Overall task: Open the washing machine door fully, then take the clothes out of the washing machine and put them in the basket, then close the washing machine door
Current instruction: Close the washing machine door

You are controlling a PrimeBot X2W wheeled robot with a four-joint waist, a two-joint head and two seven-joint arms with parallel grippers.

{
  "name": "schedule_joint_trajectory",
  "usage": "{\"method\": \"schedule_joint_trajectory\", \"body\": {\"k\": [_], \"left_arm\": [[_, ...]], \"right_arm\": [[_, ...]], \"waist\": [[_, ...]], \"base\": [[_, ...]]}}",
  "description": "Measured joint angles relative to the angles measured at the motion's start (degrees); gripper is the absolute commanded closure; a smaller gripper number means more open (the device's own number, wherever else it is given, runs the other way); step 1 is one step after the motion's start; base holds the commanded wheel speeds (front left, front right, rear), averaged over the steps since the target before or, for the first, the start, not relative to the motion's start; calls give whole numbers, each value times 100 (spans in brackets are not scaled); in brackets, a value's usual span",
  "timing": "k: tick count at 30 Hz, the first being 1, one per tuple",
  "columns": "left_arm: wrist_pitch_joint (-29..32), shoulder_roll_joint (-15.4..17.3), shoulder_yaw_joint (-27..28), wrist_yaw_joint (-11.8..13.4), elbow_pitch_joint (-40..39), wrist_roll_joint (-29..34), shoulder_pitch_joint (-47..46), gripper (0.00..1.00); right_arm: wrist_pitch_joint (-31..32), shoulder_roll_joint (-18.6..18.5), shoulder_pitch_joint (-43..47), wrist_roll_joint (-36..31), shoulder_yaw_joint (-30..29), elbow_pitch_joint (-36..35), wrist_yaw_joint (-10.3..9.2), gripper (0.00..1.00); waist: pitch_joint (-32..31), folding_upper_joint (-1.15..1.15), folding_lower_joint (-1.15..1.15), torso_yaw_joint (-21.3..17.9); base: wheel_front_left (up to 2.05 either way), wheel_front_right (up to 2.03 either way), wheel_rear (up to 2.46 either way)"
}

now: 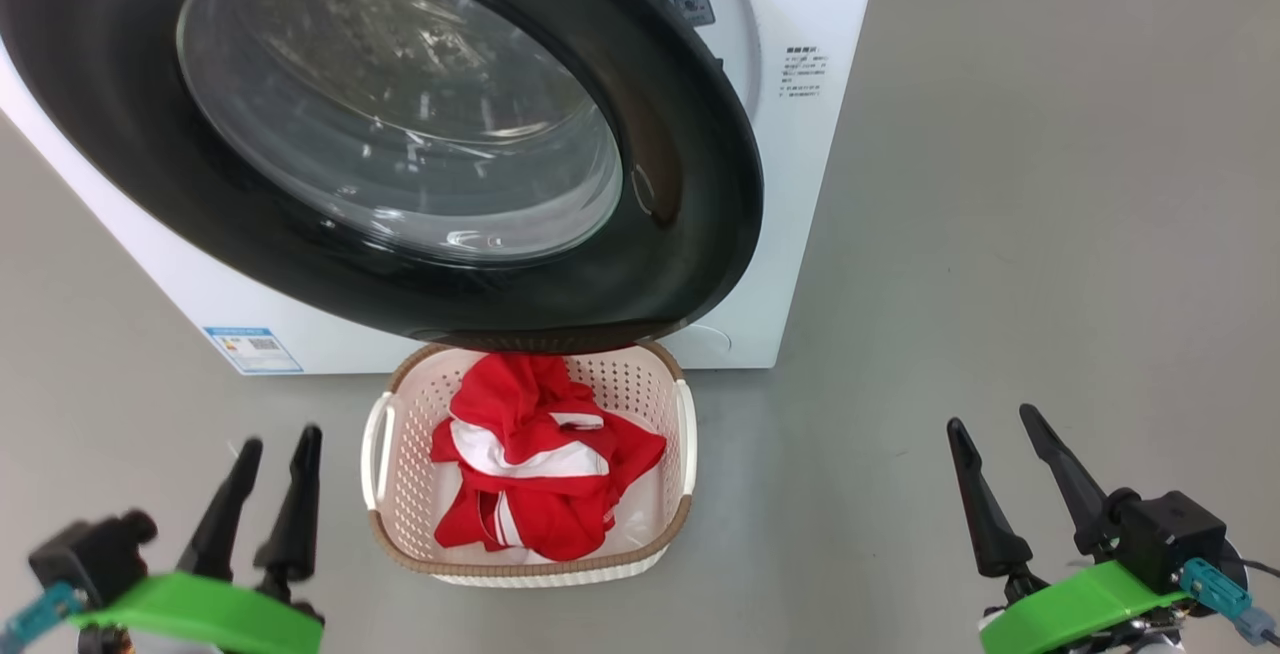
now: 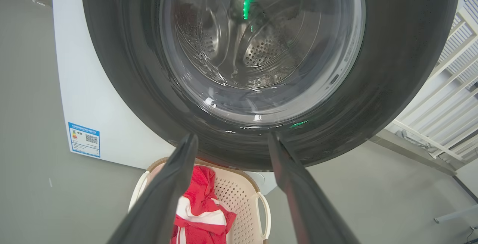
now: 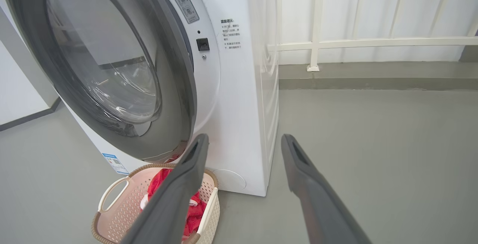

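The washing machine door (image 1: 690, 184), black-rimmed with a clear glass bowl, stands ajar in front of the white washing machine (image 1: 800, 184); the right wrist view shows a gap at the door's (image 3: 179, 98) right edge. Directly below it on the floor sits the cream basket (image 1: 530, 562), and the red-and-white clothes (image 1: 540, 464) lie inside it. My left gripper (image 1: 281, 439) is open and empty, left of the basket. Well to the basket's right, my right gripper (image 1: 992, 418) is also open and empty. Through the glass, the steel drum looks bare of cloth in the left wrist view.
Grey floor surrounds the machine, with wide room on its right side. A white railing (image 3: 317, 42) and a low grey ledge run behind that space. A blue label (image 1: 252, 349) marks the machine's lower left front.
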Motion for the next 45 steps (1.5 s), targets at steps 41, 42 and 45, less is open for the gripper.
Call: {"method": "schedule_joint_trajectory", "body": {"k": [41, 42, 45], "left_arm": [[0, -977, 2008, -1, -1048, 2750, 1592, 0], [0, -978, 2005, -1, -1056, 2753, 1592, 0], [0, -979, 1996, -1, -1073, 2765, 1592, 0]], "right_arm": [[0, 14, 507, 32, -304, -81, 0, 0], [0, 14, 507, 32, -304, -81, 0, 0], [0, 13, 506, 32, -296, -81, 0, 0]], "waist": [[-203, 0, 0, -173], [-201, 0, 0, -163], [-196, 0, 0, -119]], "base": [[0, 0, 0], [0, 0, 0], [0, 0, 0]]}}
